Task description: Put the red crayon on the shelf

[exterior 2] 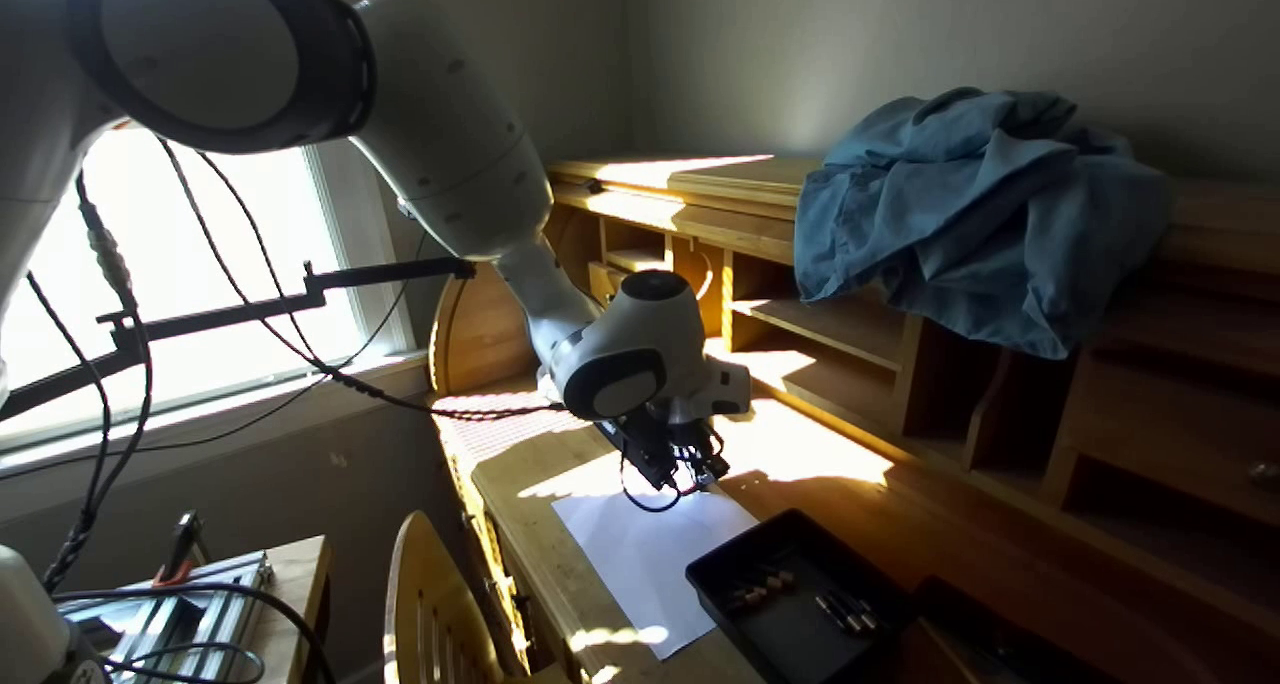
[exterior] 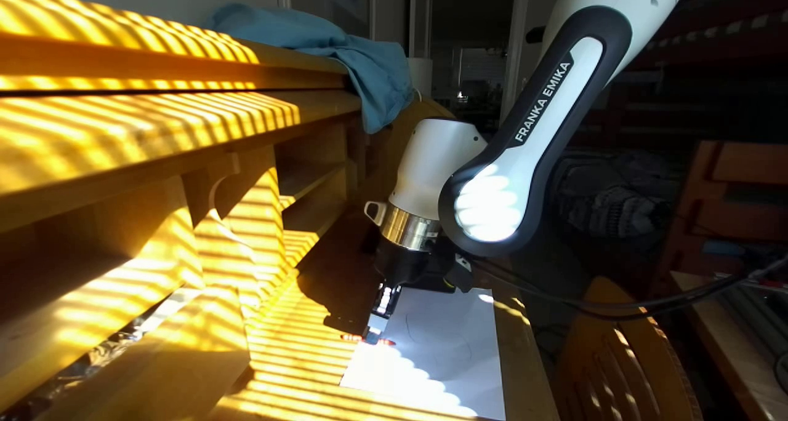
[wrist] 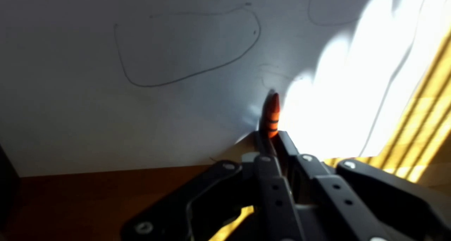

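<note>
Your gripper [wrist: 271, 136] was found pinching the red crayon [wrist: 273, 116] at the edge of the paper [wrist: 176, 121], so sound practice required you to lift straight up, unhurried, before turning toward the shelf [exterior: 184, 128].

Crayon [wrist: 272, 119]: red tip, orange wrap w/ blk bands. Gripper [wrist: 272, 138] blk. Paper [wrist: 176, 121] white, thin dk-grey curvy lines. In an exterior view: shelf [exterior: 154, 132] at left yel., striped w/ bright sun & dk shadow; far cloth [exterior: 363, 58] blue; arm [exterior: 517, 181] at right white w/ blk trim.
</note>
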Action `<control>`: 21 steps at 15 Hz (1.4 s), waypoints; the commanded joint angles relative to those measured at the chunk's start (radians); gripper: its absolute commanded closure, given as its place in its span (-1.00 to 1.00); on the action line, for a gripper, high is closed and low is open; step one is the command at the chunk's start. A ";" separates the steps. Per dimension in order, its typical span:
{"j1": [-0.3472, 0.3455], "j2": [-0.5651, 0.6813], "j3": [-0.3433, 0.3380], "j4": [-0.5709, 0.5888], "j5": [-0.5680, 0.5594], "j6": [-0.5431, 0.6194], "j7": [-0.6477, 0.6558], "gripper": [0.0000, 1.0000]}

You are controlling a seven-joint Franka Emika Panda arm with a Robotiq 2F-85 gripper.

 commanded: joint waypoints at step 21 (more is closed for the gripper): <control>0.150 -0.269 -0.222 -0.170 -0.187 0.004 0.127 0.96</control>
